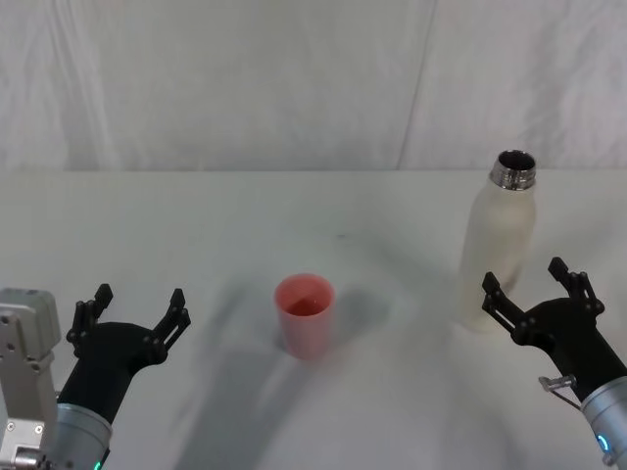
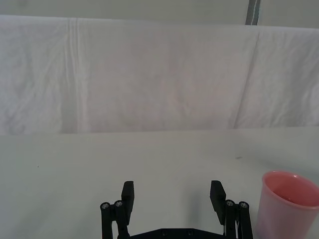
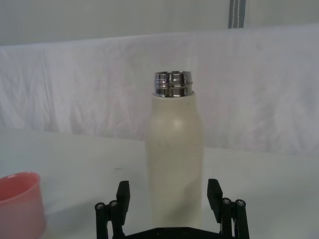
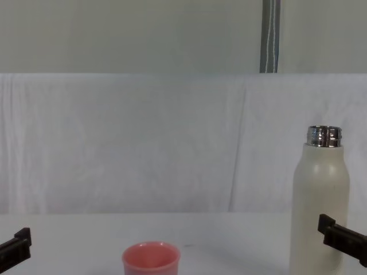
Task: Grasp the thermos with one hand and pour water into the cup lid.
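The head view looks steeply down on the desk (image 1: 196,225), with the thermos (image 1: 500,250) at 2 o'clock from the cup lid (image 1: 305,313). The chest view sits low, facing level across the desk toward the white backdrop (image 4: 143,143). Each wrist view looks forward just above its own end effector, close to the desk. The right wrist view and chest view share the thermos and cup lid.

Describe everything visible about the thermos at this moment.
The thermos is a tall cream-white matte bottle with rounded shoulders and a shiny threaded steel neck, uncapped and open. It stands upright on the white table, to the robot's right of the pink cup lid. The right gripper, open, sits just before it, not touching.
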